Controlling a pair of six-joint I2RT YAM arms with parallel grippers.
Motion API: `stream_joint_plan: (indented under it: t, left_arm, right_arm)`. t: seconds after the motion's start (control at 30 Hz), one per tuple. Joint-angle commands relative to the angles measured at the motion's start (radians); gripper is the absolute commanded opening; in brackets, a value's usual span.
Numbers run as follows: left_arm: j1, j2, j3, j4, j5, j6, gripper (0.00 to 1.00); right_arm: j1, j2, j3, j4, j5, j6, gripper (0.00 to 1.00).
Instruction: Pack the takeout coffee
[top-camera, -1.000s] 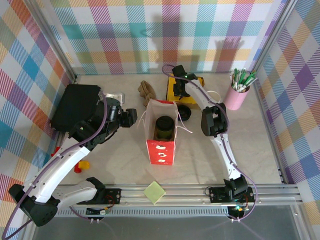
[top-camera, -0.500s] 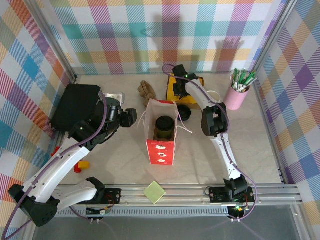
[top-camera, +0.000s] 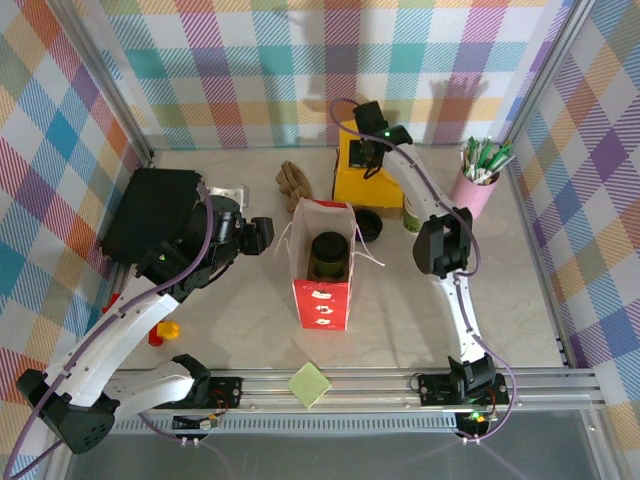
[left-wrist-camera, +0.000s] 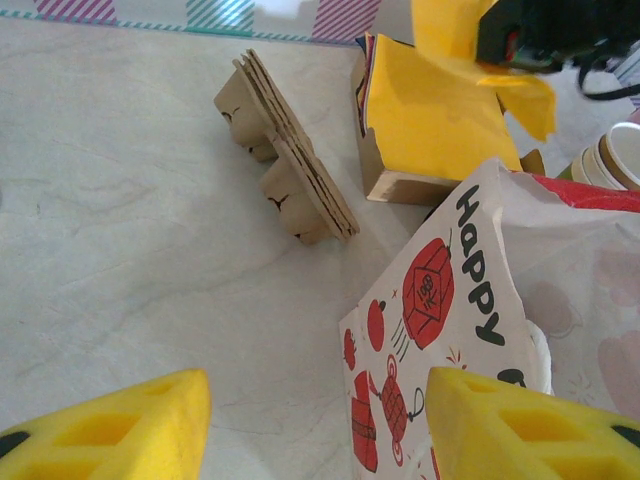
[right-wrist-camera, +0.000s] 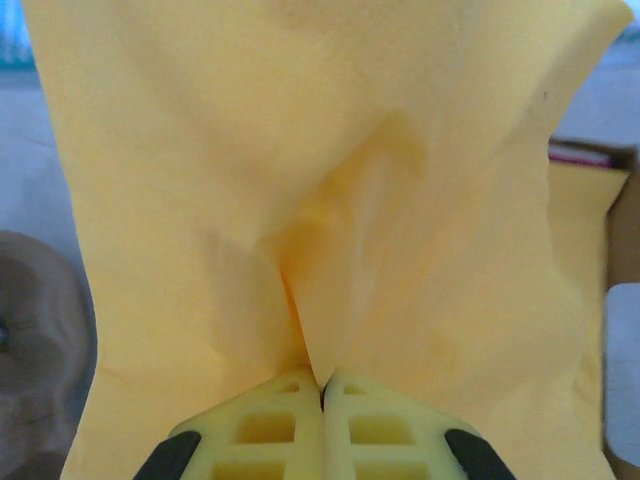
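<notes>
One yellow sheet (top-camera: 350, 185) now lifted, R claw (right-wrist-camera: 322, 385) pinching

White links, black joints and purple cables make up the left arm (top-camera: 110, 335) and right arm (top-camera: 460, 310), with yellow fingers (right-wrist-camera: 260, 432).

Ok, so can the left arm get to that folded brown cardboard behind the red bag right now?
Probably yes. The left gripper stands open and empty, and in its wrist view bare table runs straight to the folded cardboard. The red bag stands off to one side, not across the path.
</notes>
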Motion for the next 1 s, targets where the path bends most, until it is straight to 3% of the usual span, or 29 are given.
stream_joint_plan:
  t: [0.0, 0.17, 0.3, 0.43, 0.53, 0.73, 0.83, 0.97]
  left_arm:
    - [-0.010, -0.010, 0.026, 0.019, 0.021, -0.001, 0.59]
    - [-0.009, 0.000, 0.041, 0.030, 0.058, -0.016, 0.59]
    - [-0.011, -0.008, 0.049, 0.056, 0.109, -0.039, 0.59]
    - [-0.019, -0.016, 0.051, 0.092, 0.182, -0.073, 0.59]
    - [-0.026, -0.020, 0.045, 0.112, 0.212, -0.099, 0.59]
    - [-0.039, -0.027, 0.037, 0.100, 0.224, -0.123, 0.59]
    - [-0.047, -0.041, 0.026, 0.105, 0.234, -0.138, 0.59]
    - [-0.052, -0.068, -0.001, 0.118, 0.233, -0.147, 0.59]
  right_arm:
    - [-0.006, -0.122, 0.044, -0.019, -0.046, -0.018, 0.00]
    - [-0.013, -0.257, 0.047, -0.076, -0.219, 0.041, 0.00]
    - [-0.018, -0.377, 0.025, -0.095, -0.453, 0.134, 0.00]
    - [-0.017, -0.507, -0.061, -0.018, -0.737, 0.306, 0.00]
    - [0.002, -0.602, -0.150, 0.059, -0.855, 0.468, 0.00]
    - [0.144, -0.802, -0.429, 0.288, -0.868, 0.661, 0.00]
    - [0.222, -0.913, -0.640, 0.417, -0.787, 0.740, 0.00]
    - [0.302, -1.006, -0.831, 0.447, -0.664, 0.754, 0.00]
